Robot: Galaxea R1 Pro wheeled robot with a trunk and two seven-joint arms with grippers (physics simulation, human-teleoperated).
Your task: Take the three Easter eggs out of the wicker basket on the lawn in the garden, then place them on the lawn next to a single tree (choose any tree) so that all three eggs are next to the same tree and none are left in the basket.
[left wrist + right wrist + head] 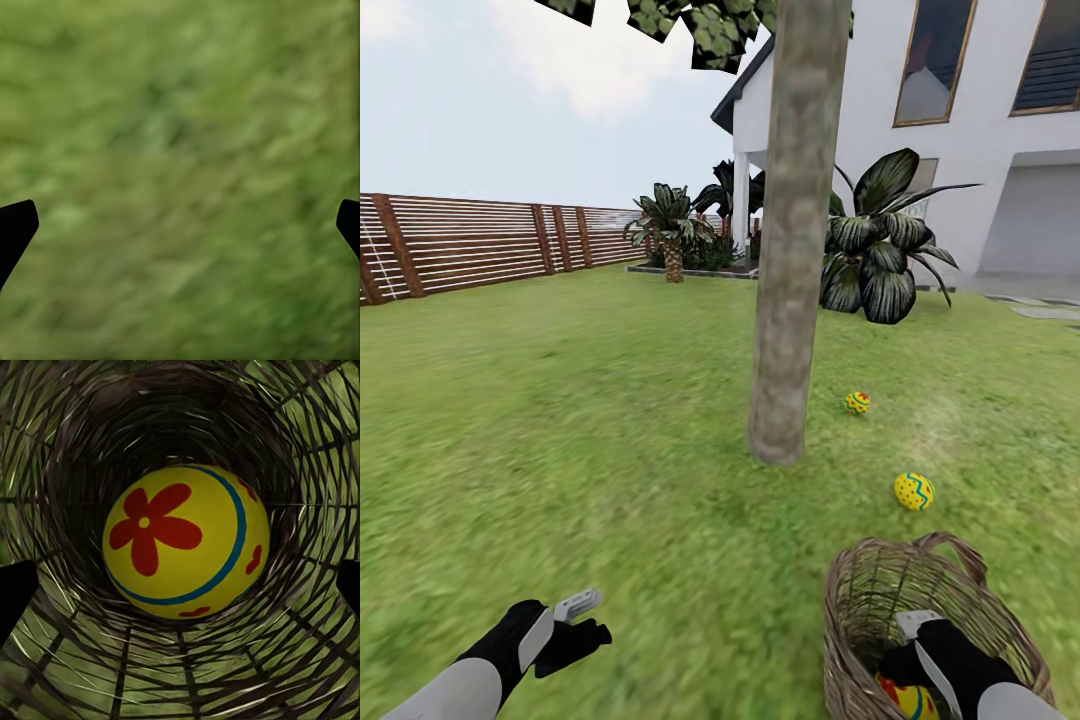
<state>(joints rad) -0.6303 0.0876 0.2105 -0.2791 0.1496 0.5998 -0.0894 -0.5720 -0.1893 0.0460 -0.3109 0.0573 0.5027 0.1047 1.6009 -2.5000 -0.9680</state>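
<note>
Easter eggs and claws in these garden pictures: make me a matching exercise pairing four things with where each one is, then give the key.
Things:
1. Egg with the red flower
2. Egg with blue zigzags
3. Left claw
4. Right claw

Places:
A. Over bare lawn, far from the basket
B. Reaching down into the wicker basket
C. Lying at the bottom of the basket
D. On the grass between the basket and the tree

Pairs: 1-C, 2-D, 3-A, 4-B

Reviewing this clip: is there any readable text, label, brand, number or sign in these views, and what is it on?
None: no words, numbers or signs can be read in these views.
The egg in the wicker basket carries a red flower and a blue ring, no lettering.
The two eggs on the lawn show zigzag patterns, no text.
</note>
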